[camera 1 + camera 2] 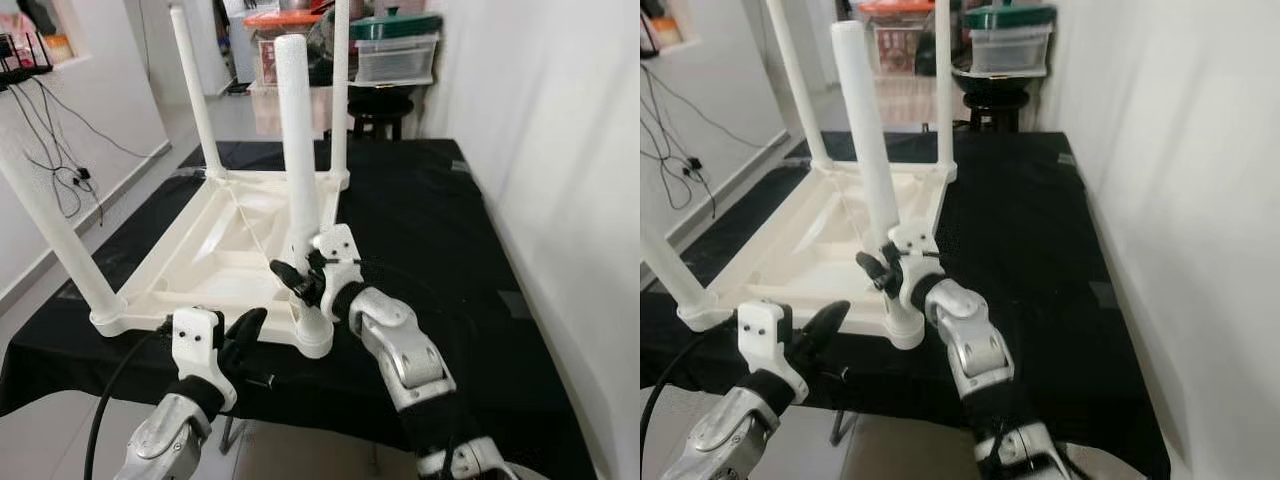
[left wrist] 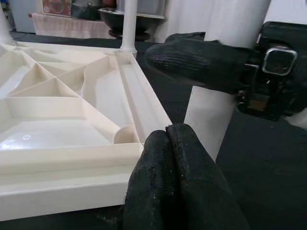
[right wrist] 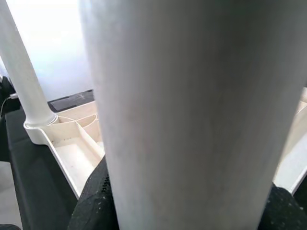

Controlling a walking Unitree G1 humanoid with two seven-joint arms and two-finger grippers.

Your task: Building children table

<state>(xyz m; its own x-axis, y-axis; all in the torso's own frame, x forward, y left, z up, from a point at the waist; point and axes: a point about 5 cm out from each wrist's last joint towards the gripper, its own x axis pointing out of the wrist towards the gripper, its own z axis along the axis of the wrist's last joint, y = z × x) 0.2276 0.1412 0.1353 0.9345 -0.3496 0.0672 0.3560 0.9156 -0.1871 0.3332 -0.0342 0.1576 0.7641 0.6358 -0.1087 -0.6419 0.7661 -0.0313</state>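
Jaws of our right gripper [image 1: 300,280] hugged the near leg [image 1: 298,150], which stood straight up, while our left gripper [image 1: 243,335] waited shut just beside it.

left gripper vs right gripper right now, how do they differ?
The right gripper is closed around the near right leg just above its socket; the left gripper holds nothing. The left gripper's fingers are pressed together, while the right gripper's are spread around the leg. The left sits about level with the right, at the near edge of the upturned tabletop. Both have black fingers and work at the same corner.
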